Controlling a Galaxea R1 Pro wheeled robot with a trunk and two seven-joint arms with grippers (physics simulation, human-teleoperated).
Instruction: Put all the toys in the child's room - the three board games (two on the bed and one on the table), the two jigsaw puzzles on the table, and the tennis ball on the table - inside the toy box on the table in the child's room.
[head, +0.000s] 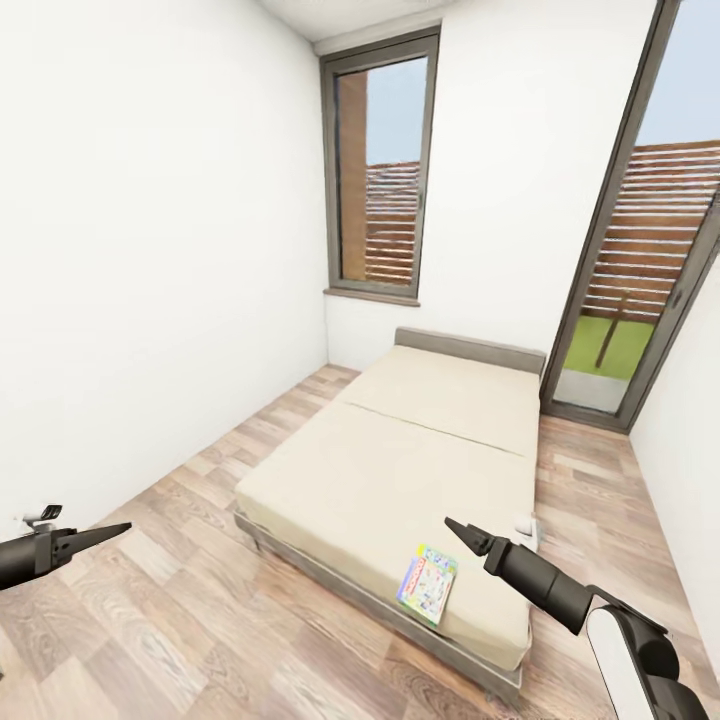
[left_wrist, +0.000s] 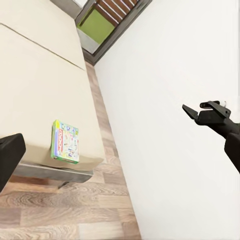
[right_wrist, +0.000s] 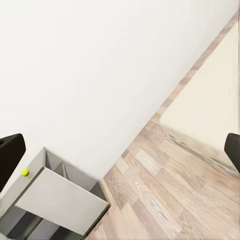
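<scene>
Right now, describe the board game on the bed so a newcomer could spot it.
Find the cream bed in the middle of the room. At its near corner lies a flat board game, the one brightly printed, white-green thing on the plain mattress.

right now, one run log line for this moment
phase: facing bed | board game near bed's front edge | left claw empty | right claw empty | tennis ball on table

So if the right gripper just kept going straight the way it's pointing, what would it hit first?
Probably the left wall: the right gripper points up-left over the mattress, past the board game. Its height above the mattress is unclear, so it may not clear it.
</scene>
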